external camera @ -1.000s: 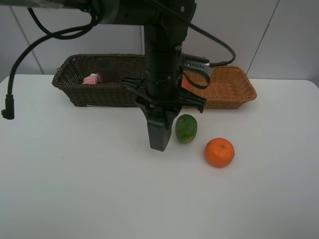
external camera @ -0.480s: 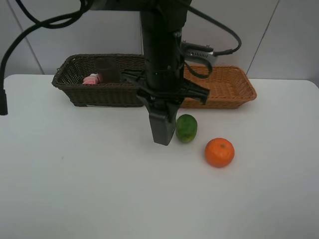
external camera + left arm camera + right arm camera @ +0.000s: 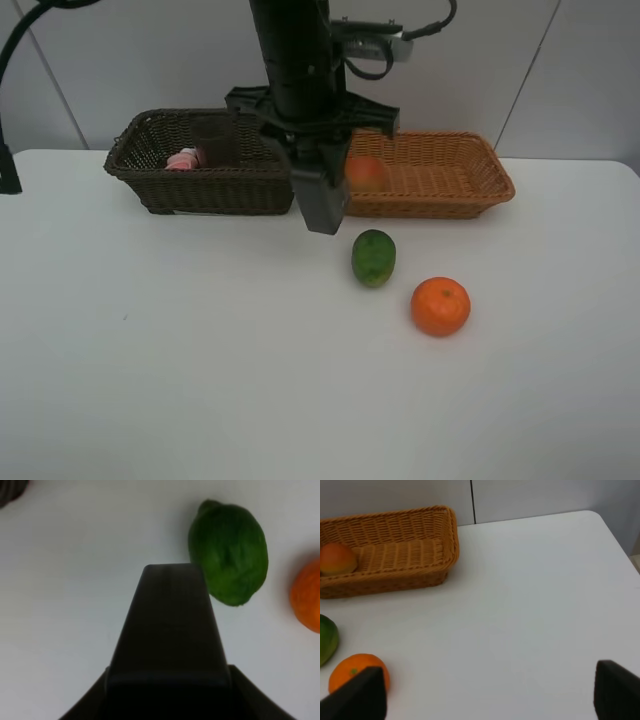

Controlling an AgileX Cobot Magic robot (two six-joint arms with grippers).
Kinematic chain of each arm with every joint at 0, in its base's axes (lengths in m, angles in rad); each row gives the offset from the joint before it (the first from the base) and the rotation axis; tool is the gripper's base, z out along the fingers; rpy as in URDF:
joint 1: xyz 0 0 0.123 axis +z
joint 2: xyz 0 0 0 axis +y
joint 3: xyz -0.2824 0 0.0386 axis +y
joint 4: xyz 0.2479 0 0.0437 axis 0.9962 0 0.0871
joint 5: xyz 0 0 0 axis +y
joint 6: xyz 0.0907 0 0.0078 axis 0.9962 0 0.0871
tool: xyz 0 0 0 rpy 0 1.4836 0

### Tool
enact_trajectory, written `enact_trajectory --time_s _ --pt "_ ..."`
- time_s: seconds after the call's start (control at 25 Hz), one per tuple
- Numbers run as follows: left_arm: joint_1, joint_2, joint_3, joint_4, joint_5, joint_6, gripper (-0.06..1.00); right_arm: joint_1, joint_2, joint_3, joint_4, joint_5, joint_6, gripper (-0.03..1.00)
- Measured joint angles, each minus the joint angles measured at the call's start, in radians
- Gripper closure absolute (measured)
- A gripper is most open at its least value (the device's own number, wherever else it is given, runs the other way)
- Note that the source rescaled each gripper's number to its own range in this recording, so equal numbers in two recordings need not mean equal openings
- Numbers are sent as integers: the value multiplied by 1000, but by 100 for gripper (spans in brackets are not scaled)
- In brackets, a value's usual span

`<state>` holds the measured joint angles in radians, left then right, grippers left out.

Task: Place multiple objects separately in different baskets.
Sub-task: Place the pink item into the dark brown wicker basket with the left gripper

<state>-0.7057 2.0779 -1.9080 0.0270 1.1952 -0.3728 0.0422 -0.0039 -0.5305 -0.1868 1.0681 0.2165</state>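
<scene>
Exterior high view: the left pincer hangs above the white desk, just in front of the place where the two baskets meet along the desk's far edge. It is clamped on the upper part of a black rectangular bottle. The bottle hangs with its long axis upright, and its lower end is clear of the desk. In the left wrist view the same dark slab fills the middle between the jaws, so the pincer is pinching it, not empty.

The deeper dark brown wicker basket, toward the far left corner, lies just to the left of and behind the bottle, with a pink white-capped bottle inside. The shallower orange-tan wicker basket lies to the right and holds a red-orange peach-like fruit. A green oval fruit and an orange lie on the desk nearer its front right.

The right pincer is spread wide and empty over the desk's right side. The left arm is the nearer one. The move probably calls for a short shift left and back, with the bottle's end clearing the dark rim.
</scene>
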Motion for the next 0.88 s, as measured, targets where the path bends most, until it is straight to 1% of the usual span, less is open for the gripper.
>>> enact_trajectory --time_s 0.16,0.4,0.6,0.8,0.88 --pt "58 0 -33 9 -1 27 44 0 0 0 0 0 0 22" --pt "135 0 -86 49 -1 43 44 0 0 0 0 0 0 22" --pt "196 0 -97 98 -1 46 44 0 0 0 0 0 0 22" --pt "248 8 -100 96 -9 48 44 0 0 0 0 0 0 22" --pt "258 26 -112 92 -19 65 44 0 0 0 0 0 0 22"
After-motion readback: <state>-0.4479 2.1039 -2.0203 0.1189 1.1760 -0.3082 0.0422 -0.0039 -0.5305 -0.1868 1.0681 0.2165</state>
